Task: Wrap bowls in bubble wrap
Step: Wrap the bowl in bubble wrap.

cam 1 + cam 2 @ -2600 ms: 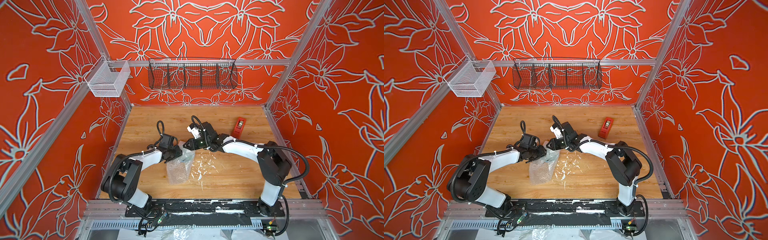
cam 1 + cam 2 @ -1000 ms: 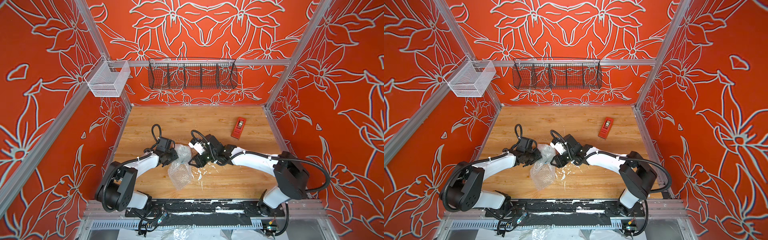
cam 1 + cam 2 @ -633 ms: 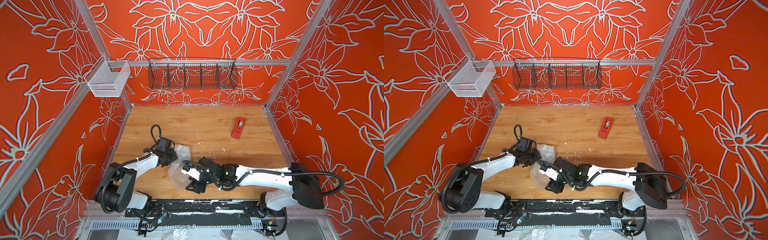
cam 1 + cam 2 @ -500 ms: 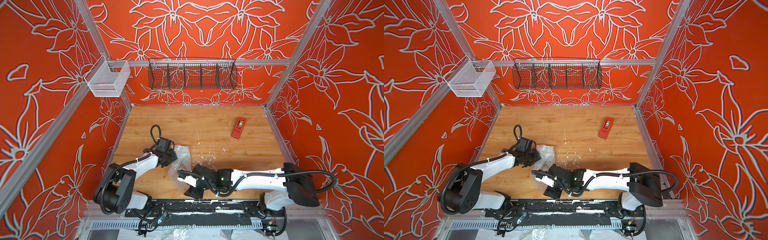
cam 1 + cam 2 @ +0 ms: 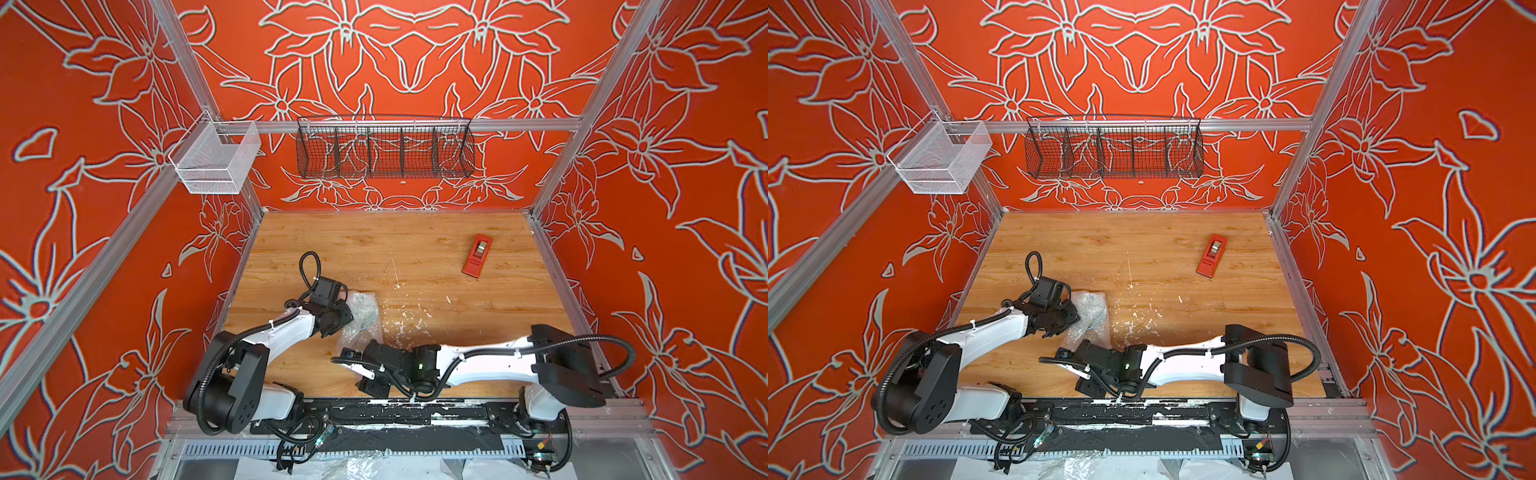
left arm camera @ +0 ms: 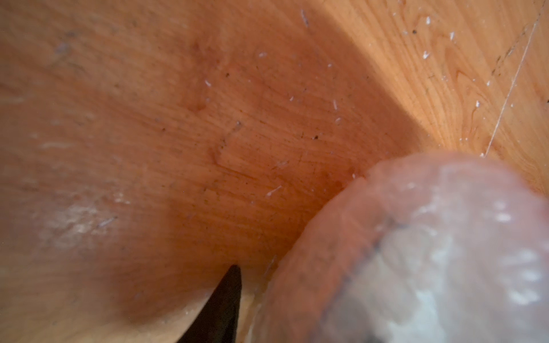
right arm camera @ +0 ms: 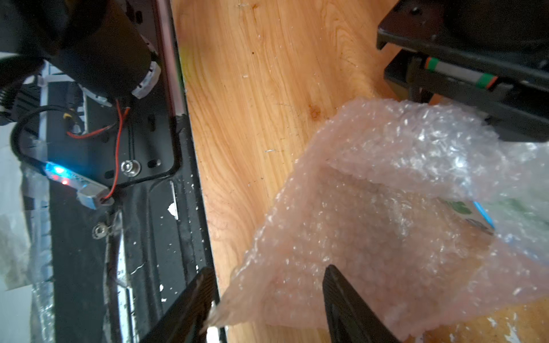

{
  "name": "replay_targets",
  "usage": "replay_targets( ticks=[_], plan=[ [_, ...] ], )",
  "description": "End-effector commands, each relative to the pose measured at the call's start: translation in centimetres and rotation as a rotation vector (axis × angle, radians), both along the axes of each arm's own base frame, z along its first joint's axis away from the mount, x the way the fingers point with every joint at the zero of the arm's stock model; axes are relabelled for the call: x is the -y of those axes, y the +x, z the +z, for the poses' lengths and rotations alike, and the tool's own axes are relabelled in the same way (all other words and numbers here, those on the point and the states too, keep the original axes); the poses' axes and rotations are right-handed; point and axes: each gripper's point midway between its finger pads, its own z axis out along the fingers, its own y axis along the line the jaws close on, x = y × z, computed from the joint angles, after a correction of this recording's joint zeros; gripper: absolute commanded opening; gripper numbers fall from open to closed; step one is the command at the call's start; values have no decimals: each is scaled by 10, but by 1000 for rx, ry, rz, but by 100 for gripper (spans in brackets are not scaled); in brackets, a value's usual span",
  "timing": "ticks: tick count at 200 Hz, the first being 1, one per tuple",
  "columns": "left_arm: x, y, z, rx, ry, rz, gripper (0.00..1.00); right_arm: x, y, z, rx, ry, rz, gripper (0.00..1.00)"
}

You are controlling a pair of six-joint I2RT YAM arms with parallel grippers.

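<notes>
Two tools flank the bubble wrap (image 5: 363,313) on the worktop (image 5: 415,249): left tool (image 5: 343,320) against it, opening hidden from me; the bowl (image 7: 469,209) inside looks fragile and slick; right tool (image 7: 267,270) gapes around the wrap's limp loose corner, where I'd pinch.

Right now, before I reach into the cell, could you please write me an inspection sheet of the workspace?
Surface: wooden table, scratched, white flecks near the middle.
Job's things: bubble wrap crumpled over the bowl; only some blue rim and green print show.
Clutter: red tape dispenser at the back right, apart from the rest.
Grippers: left gripper at the wrap, grip unclear; right gripper with jaws open, the wrap's loose corner between them.
Cables: black cable loops above the left wrist; no snag seen.
Surroundings: black wire basket and white basket on the rails; nothing seen inside.
</notes>
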Motion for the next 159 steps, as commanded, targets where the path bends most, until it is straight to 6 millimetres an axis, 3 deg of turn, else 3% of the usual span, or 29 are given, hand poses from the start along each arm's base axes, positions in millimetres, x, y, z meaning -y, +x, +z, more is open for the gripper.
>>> replay_targets(
  ticks=[1,33,55,87,107,127,159],
  plan=[
    [-12,-22,-13,-82,40,25,44,-10,3,-5,30,-10,18,60],
    [-12,-22,-14,-83,40,21,44,-10,6,-18,31,-31,-3,54],
    [-11,-22,-16,-82,40,13,44,-7,12,-16,54,-43,-29,43],
    [-11,-26,-21,-89,38,3,43,-3,25,-1,109,-11,-73,16],
    [-13,-29,-22,-87,44,1,43,0,35,13,143,-3,-91,5],
    [-14,-31,-21,-81,48,0,43,5,50,31,178,3,-112,0],
    [-16,-33,-17,-66,53,0,42,12,79,59,262,-21,-142,0]
  ],
)
